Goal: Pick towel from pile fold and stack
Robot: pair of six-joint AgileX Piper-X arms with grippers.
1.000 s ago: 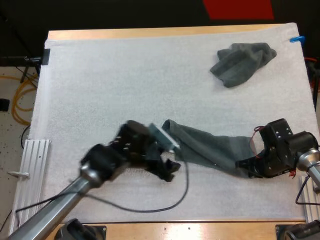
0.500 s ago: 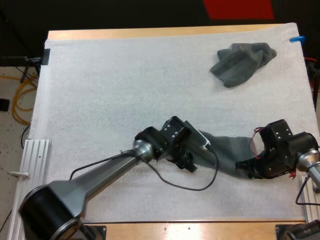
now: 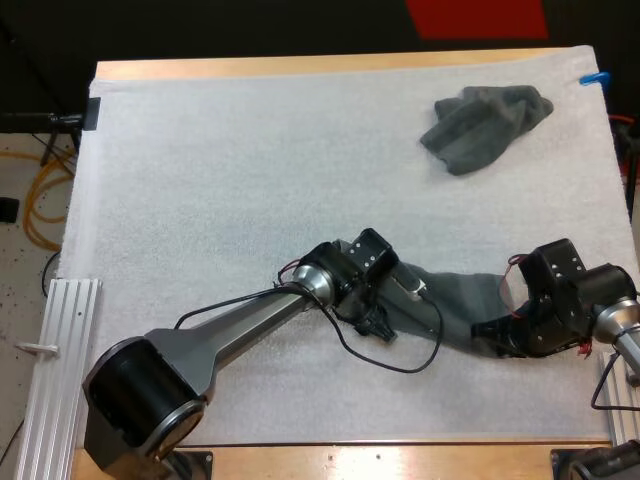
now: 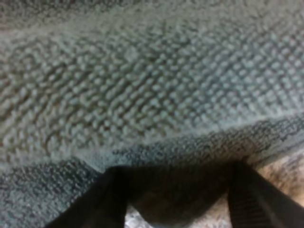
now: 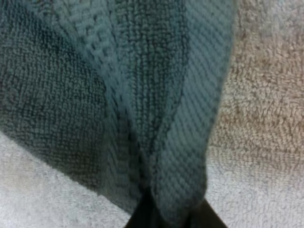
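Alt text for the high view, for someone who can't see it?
A dark grey-green towel lies stretched along the near part of the white mat, its right end pinched in the right gripper and the left gripper down at its left end. A crumpled towel sits at the far right.

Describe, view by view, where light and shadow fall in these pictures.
High view: even light on the white mat, no glare; the crumpled towel throws only a thin shadow. Left wrist view: a dark pocket of shadow sits under the stretched towel's hem. Right wrist view: shadow runs down the crease pinched by the right tool.
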